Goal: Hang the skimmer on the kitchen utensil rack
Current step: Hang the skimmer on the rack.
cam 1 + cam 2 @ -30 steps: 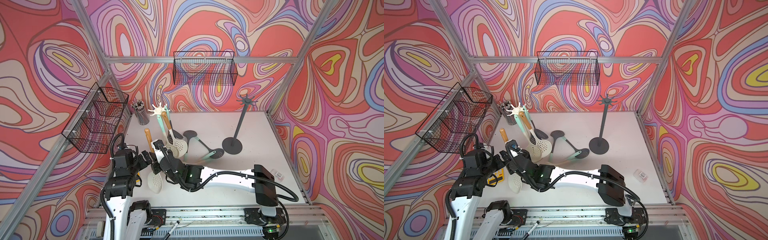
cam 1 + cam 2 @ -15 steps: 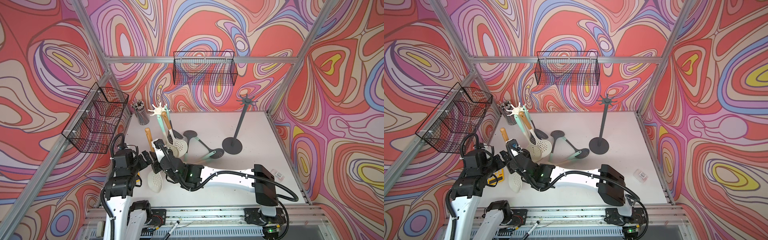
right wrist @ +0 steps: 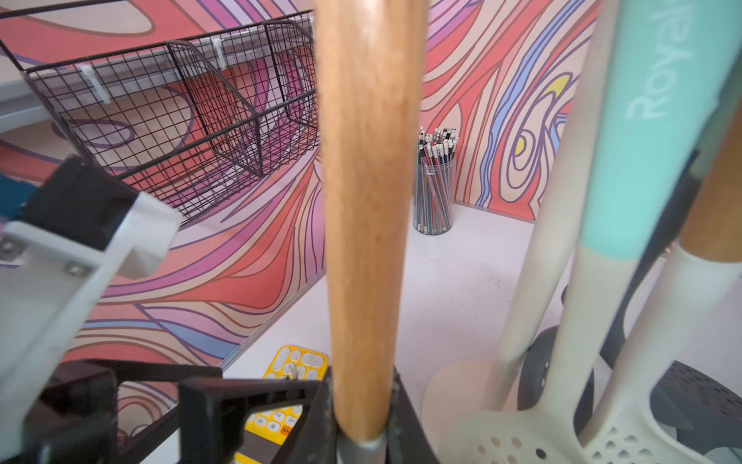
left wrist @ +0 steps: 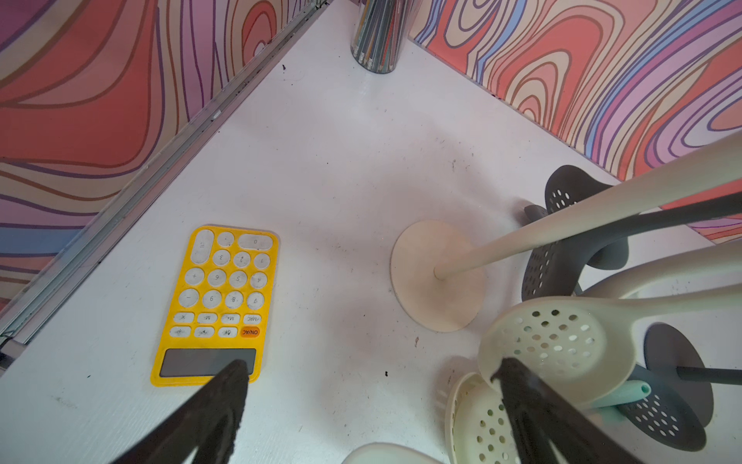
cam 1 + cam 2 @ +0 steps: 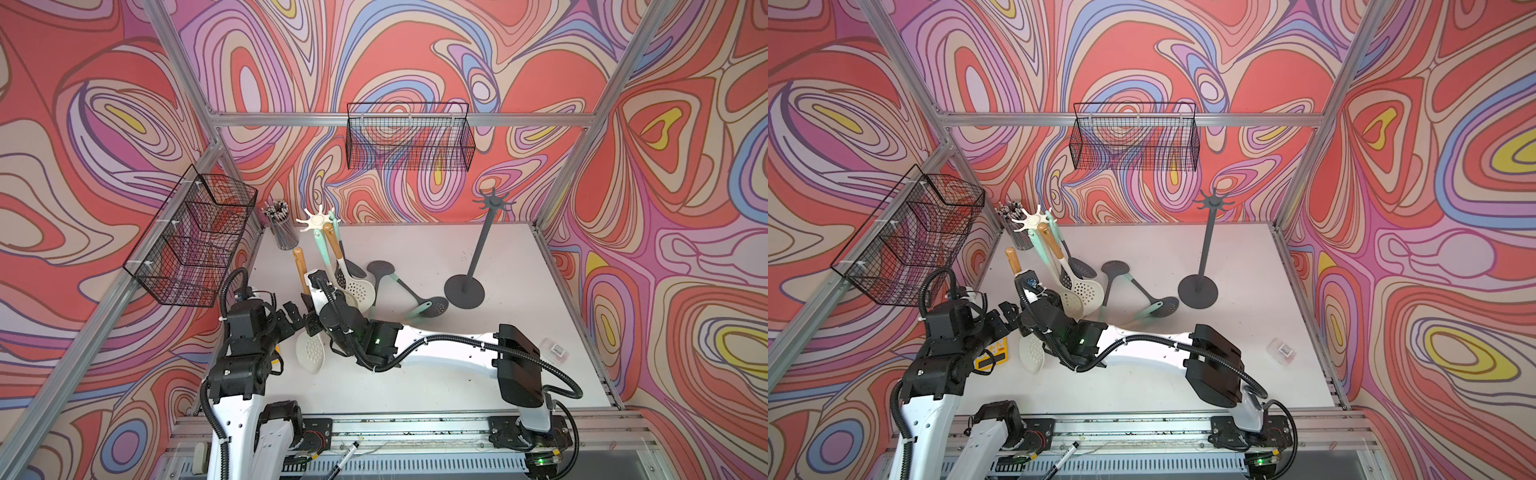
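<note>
The skimmer has a wooden handle (image 5: pixel 300 270) (image 3: pixel 365 201) and a cream perforated head (image 5: pixel 309 353) (image 5: pixel 1032 353). It stands nearly upright at the front left of the table. My right gripper (image 5: pixel 308 296) (image 3: pixel 361 385) is shut on the handle's lower end, at the metal collar. The cream kitchen utensil rack (image 5: pixel 318 220) (image 5: pixel 1032 220) stands just behind it, and several utensils hang from it. Its round base (image 4: pixel 437 277) shows in the left wrist view. My left gripper (image 5: pixel 300 318) (image 4: pixel 371 401) is open beside the skimmer, with only bare table between its fingers.
An empty dark grey rack (image 5: pixel 478 249) stands at the back right. Two dark skimmers (image 5: pixel 432 305) lie between the racks. A yellow calculator (image 4: pixel 219 301) lies by the left wall and a pencil cup (image 5: pixel 282 228) stands in the back left corner. Wire baskets (image 5: pixel 195 245) hang on the walls.
</note>
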`<action>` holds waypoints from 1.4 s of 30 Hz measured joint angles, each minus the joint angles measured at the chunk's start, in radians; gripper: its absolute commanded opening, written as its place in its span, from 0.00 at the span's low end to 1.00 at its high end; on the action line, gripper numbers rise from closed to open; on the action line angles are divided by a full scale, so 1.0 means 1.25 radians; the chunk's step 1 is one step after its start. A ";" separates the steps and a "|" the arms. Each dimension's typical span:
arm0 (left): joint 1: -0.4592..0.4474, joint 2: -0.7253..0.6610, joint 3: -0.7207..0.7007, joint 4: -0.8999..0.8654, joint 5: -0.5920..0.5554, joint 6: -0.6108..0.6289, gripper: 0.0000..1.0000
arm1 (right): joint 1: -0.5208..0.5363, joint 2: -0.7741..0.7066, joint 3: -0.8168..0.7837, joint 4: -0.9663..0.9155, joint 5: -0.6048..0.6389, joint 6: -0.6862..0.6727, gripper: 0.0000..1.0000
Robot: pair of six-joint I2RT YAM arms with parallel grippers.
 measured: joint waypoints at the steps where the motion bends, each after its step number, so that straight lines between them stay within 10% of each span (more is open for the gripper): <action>1: 0.000 0.000 0.000 0.000 0.000 0.000 1.00 | -0.002 0.003 0.005 0.000 0.002 -0.003 0.00; 42: -0.013 -0.005 0.000 0.005 0.006 0.000 1.00 | -0.058 0.064 0.132 -0.040 0.011 0.040 0.00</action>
